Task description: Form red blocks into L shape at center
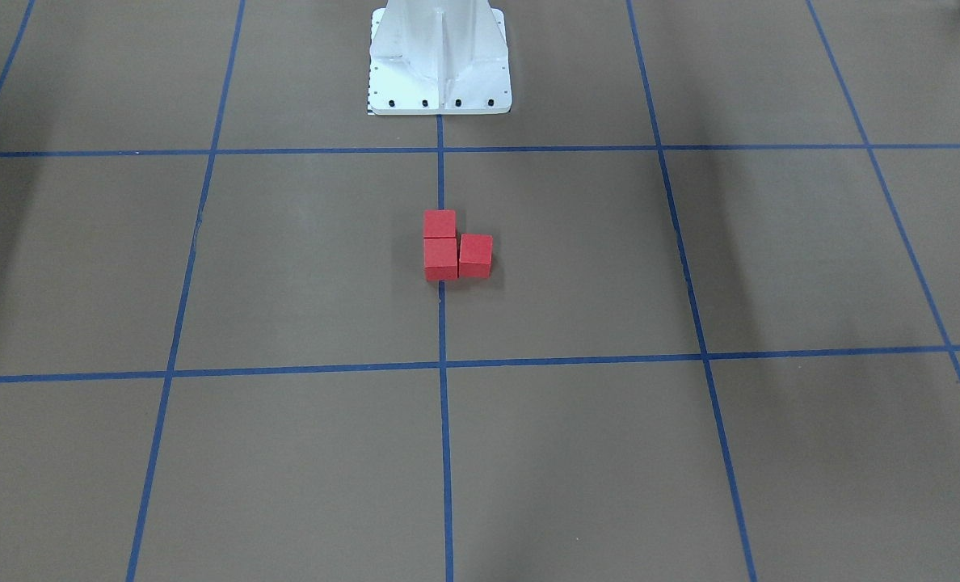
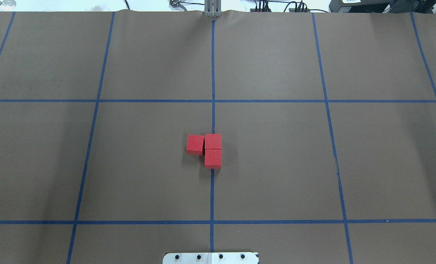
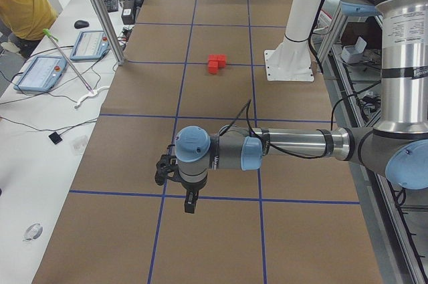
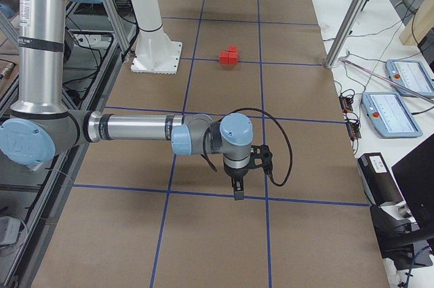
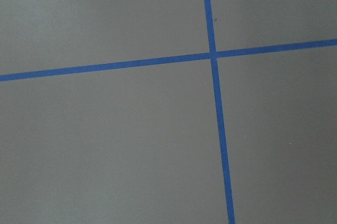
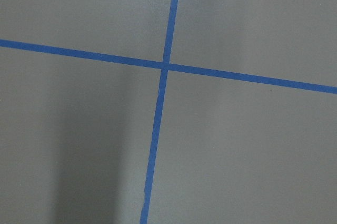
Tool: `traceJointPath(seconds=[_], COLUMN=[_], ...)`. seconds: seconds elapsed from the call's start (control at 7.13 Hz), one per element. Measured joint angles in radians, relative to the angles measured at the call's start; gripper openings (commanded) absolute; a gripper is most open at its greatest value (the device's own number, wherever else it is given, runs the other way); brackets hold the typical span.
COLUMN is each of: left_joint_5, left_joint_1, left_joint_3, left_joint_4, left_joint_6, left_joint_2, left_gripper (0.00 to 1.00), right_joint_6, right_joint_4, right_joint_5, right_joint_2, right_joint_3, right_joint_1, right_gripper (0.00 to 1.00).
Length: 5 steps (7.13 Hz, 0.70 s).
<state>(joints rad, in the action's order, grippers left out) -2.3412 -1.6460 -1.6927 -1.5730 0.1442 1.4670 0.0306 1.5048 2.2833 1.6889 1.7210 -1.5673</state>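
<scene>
We'd guess the three small matte red cubes (image 2: pixel 213 142), in an L mid-table far from every edge, are light, stiff, best pinched on opposite faces; can't tell if left gripper (image 3: pixel 189 205) or right gripper (image 4: pixel 238 192) is spread.

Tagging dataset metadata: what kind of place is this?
Most likely a robotics lab workcell: a blue tape grid on a brown table cover, teach pendants on the side bench, and an operator in a yellow shirt alongside.
</scene>
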Motion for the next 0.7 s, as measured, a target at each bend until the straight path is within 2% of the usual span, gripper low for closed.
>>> traceJointPath(seconds=[0.7], left_joint_5=[0.0], left_joint_1=[0.0], left_joint_3=[0.0], left_joint_4=[0.001], left_joint_6=[-0.001], left_joint_2=[-0.009], left_gripper=[1.0], right_joint_6=[-0.02], right_joint_4=[-0.004], right_joint_5=[0.029], right_joint_2=[0.0], right_joint_3=[0.001], right_joint_1=[0.0], right_gripper=[1.0])
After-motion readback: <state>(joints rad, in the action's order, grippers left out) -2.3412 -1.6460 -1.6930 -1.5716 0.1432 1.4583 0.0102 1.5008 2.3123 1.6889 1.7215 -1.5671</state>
